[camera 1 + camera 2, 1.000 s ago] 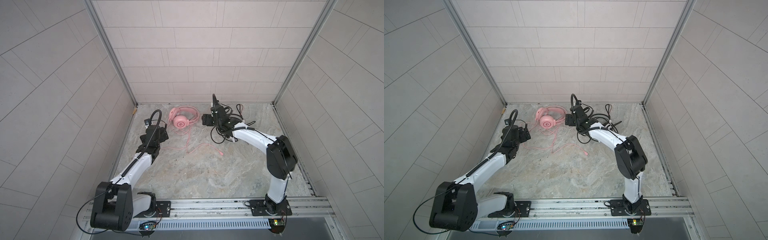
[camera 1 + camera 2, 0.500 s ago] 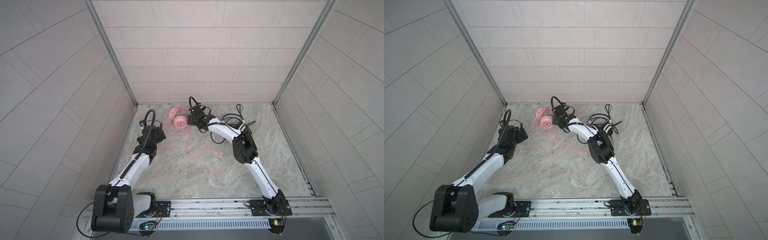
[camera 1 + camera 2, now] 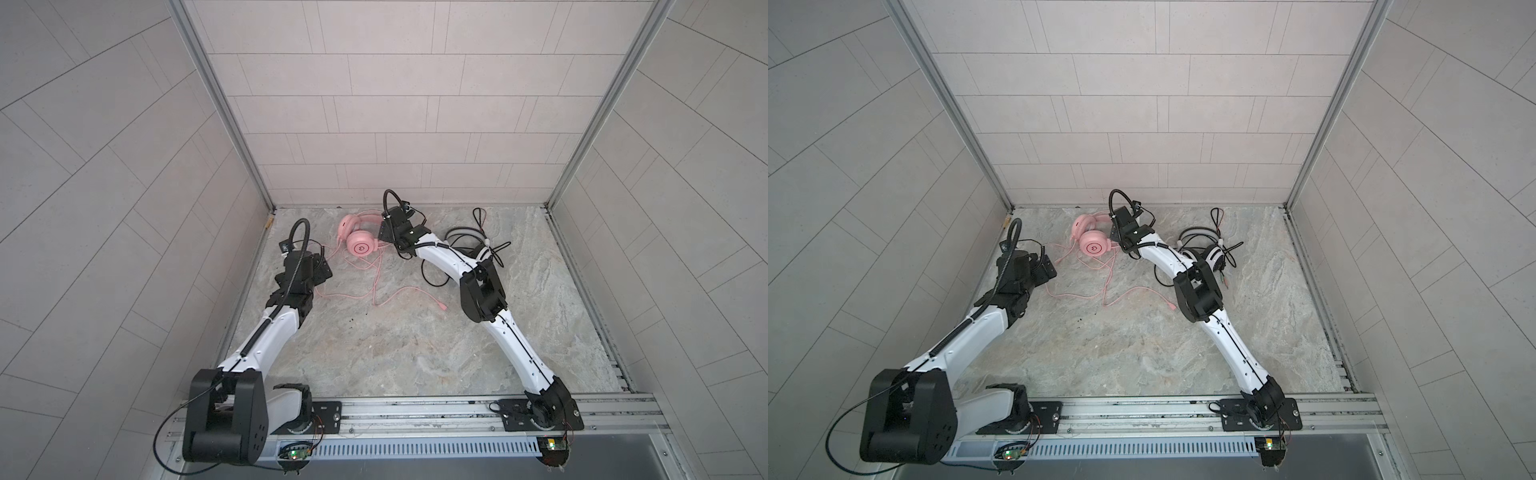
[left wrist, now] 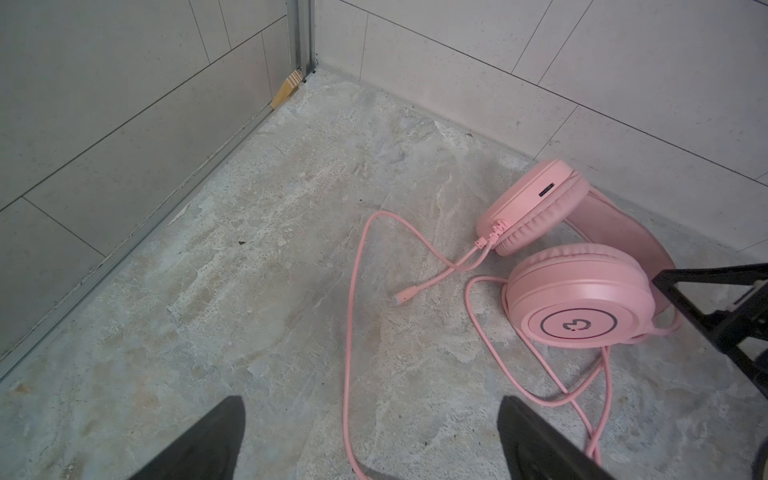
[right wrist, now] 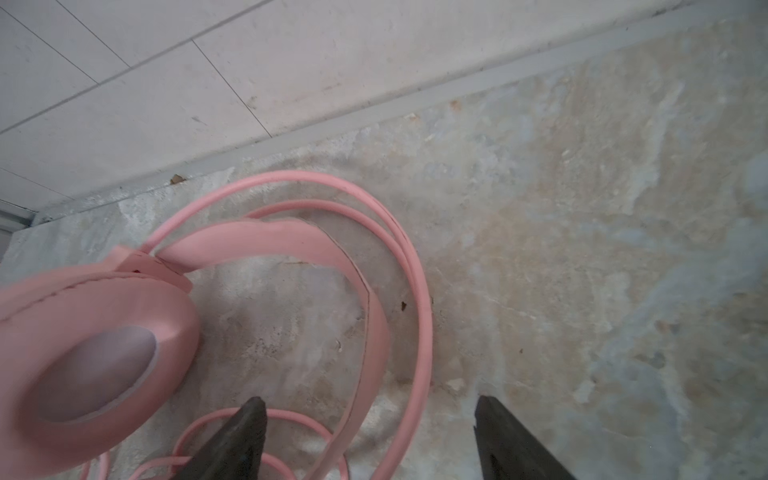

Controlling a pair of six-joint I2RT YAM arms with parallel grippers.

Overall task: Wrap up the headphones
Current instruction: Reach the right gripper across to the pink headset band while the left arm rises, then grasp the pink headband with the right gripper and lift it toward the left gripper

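Right gripper, dark jaws standing apart and closed on nothing, sits low against the all-pink over-ear plastic headset by the tiled back wall in both top views. Its arm stretches across the middle of the mottled grey stone-look tabletop, apparently to take the band and steady the set for wrapping. Opposite, the left gripper hangs wide open and empty just left of the headset, above the thin pink cable that trails in loose loops toward the front, a fair post for gathering it. Right of centre, the white-and-black headset lies partly hidden under the right arm, its black cable sprawled around it, neither gripper at it. Seen from the left wrist camera, the left gripper shows both fingertips far apart with one run of pink cable on the tabletop between them. The pink headset lies beyond, one cup logo-up, with the right gripper's black frame beside it. Seen from the right wrist camera, the right gripper is parted around the padded pink headband, which runs down between the fingertips without visibly touching either; a blurred ear cup fills the near edge. Closing here would likely pinch the band, though a cable loop lies close enough to be caught too.
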